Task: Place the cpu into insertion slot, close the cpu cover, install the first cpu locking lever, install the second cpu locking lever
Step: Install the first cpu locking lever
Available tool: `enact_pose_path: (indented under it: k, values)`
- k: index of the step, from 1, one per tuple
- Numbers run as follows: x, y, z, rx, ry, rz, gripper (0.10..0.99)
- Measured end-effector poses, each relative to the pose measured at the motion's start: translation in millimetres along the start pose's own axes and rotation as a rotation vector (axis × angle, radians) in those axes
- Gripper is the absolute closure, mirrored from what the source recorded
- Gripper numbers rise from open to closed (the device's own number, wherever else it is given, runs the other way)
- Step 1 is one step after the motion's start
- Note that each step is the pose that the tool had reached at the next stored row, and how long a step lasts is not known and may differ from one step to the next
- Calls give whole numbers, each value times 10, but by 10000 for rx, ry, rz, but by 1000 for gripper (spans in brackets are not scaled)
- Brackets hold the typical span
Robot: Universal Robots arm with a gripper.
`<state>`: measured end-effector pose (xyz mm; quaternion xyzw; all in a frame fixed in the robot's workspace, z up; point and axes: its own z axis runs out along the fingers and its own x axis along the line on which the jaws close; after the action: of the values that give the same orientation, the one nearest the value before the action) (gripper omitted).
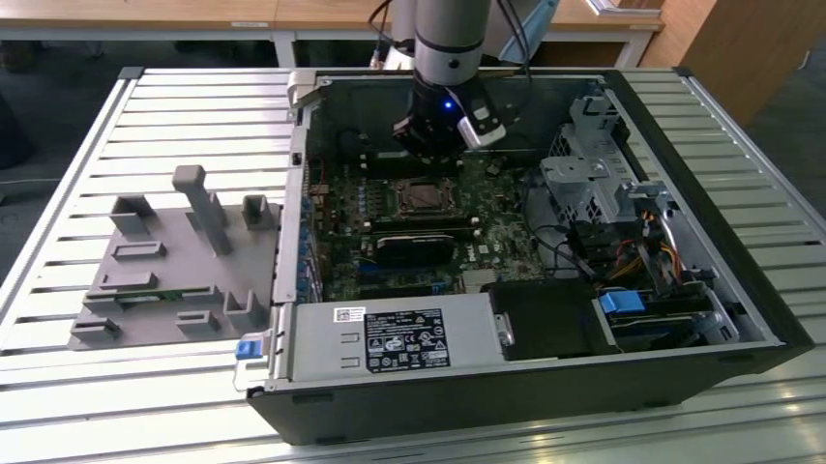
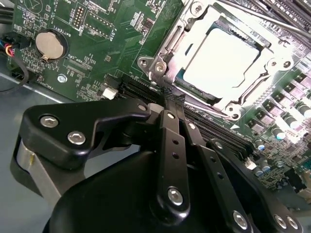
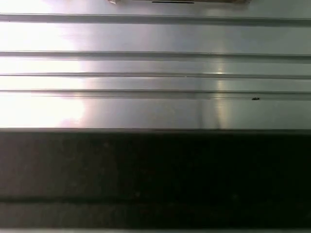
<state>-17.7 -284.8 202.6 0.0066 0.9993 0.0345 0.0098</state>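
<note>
Hand (image 2: 172, 99), black fingers pressed together, hovers beside pale square cpu (image 2: 221, 58) under silvery cpu cover (image 2: 265, 73).

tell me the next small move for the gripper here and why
Probably a short move toward the socket's edge to work on a locking lever. In the second wrist view the cpu already sits in the insertion slot, and the cpu cover looks to be down around it. The gripper hangs just beside that frame, its fingers together and holding nothing. Whether the levers are latched is unclear.
</note>
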Motion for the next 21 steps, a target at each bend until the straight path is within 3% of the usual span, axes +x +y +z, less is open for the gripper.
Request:
enact_pose_path:
  k: [8,18,21]
  values:
    - [1,2,41,103,4,-1,980]
    - [-1,5,14,107,-4,-2,980]
    - [0,4,24,211,-2,-3,980]
